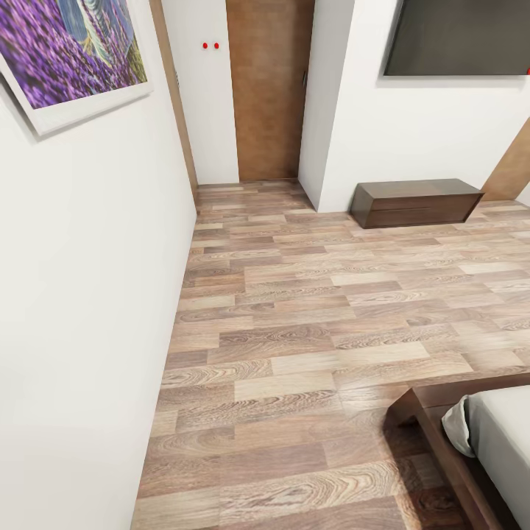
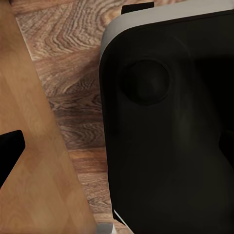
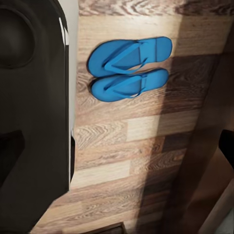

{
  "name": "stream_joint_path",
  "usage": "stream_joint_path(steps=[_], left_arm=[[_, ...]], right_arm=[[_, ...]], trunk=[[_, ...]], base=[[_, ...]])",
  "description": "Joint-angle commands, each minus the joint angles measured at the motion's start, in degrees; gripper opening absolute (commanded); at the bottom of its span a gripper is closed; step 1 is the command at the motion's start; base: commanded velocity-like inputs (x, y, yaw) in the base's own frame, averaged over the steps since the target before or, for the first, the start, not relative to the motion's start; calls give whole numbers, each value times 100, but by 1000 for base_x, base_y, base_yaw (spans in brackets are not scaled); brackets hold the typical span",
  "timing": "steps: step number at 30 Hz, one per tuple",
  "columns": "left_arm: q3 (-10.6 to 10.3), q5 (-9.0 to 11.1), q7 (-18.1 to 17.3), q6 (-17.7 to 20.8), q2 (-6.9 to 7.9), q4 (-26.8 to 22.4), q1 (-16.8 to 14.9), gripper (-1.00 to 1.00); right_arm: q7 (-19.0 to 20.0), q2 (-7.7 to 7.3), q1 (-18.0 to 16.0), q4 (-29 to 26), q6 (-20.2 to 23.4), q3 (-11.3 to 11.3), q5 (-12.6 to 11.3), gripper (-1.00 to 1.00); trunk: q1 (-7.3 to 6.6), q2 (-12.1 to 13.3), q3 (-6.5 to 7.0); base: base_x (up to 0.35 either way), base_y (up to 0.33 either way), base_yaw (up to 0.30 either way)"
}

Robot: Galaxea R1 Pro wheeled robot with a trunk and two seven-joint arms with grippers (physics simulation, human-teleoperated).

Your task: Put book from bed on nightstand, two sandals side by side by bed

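Observation:
Two bright blue sandals lie side by side on the plank floor in the right wrist view, one [image 3: 130, 54] touching the other [image 3: 127, 84]. A dark wooden strip, apparently the bed frame [image 3: 207, 131], runs a short way from their heel ends. My right gripper [image 3: 117, 148] hangs open above the floor, with nothing between its fingers. My left gripper [image 2: 117, 148] is open too and holds nothing, close to my own black base [image 2: 170, 126]. A corner of the bed [image 1: 430, 427] with its off-white mattress [image 1: 508, 442] sits at the lower right of the head view. The book and the nightstand are out of view.
A white wall [image 1: 81, 294] with a framed lavender picture [image 1: 66, 51] runs close on the left. A brown door [image 1: 266, 88] stands at the far end. A long low dark cabinet [image 1: 416, 202] sits against the right wall under a dark screen [image 1: 456, 37]. Open plank floor [image 1: 309, 316] lies between.

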Motion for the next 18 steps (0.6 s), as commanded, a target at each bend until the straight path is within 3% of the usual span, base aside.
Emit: stream_joint_path(steps=[1, 18], left_arm=[[-49, 58, 26, -20, 2, 1, -3, 100], [-41, 63, 27, 47, 2, 7, 0, 100]], right_arm=[[-26, -1, 0, 28, 54, 48, -5, 100], [-24, 2, 0, 443, 58, 49, -17, 100]], trunk=[[0, -2, -4], [0, -2, -4]], base=[[0, 0, 0], [0, 0, 0]])
